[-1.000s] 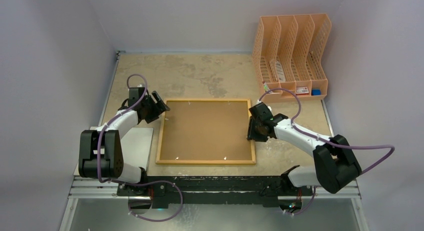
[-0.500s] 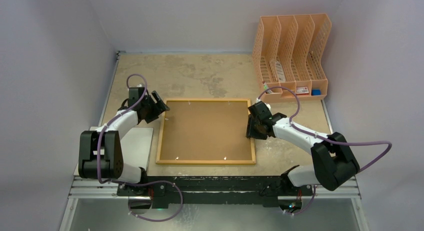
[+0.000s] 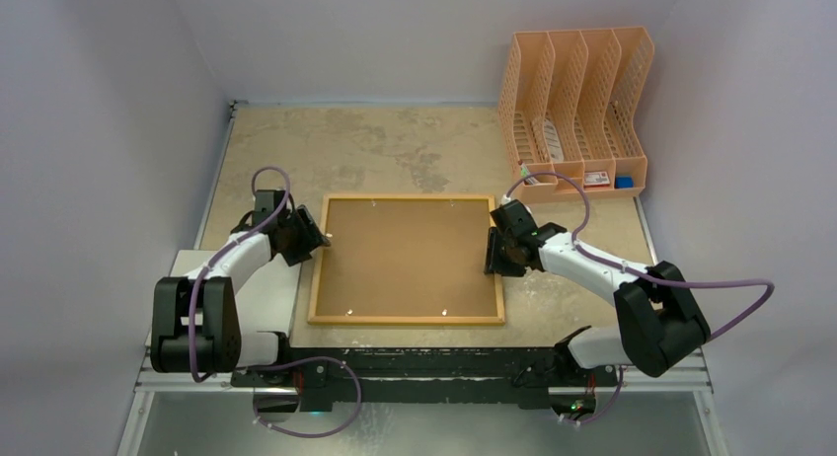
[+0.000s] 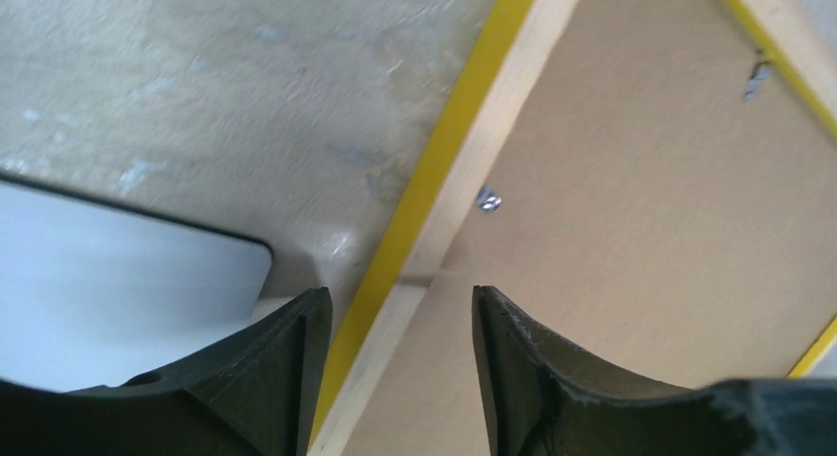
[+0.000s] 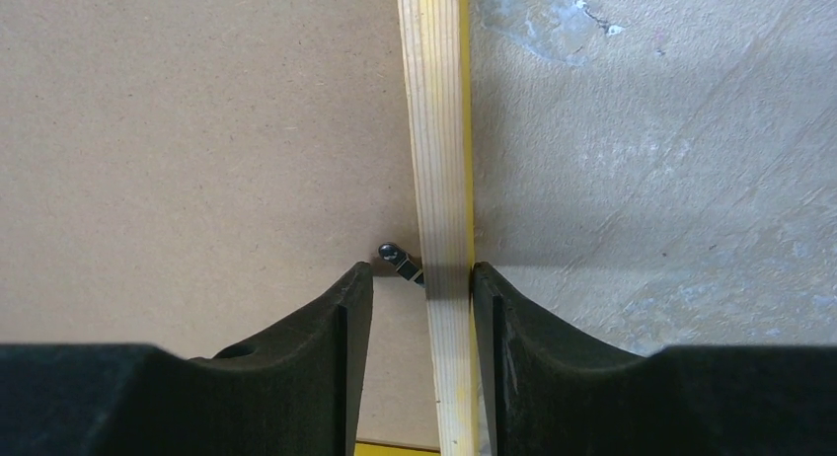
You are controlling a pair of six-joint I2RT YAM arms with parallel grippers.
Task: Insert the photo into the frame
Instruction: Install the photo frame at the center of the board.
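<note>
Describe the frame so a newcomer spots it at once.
Look at the middle of the table. The frame lies flat there, back up: a light wood border around brown board. Unlike the pale panel on its left, it shows thin yellow edges.

You have a peach file rack (image 3: 575, 111) at the surface's (image 3: 395, 140) far right and a pale flat panel (image 3: 271, 298) near left.
</note>
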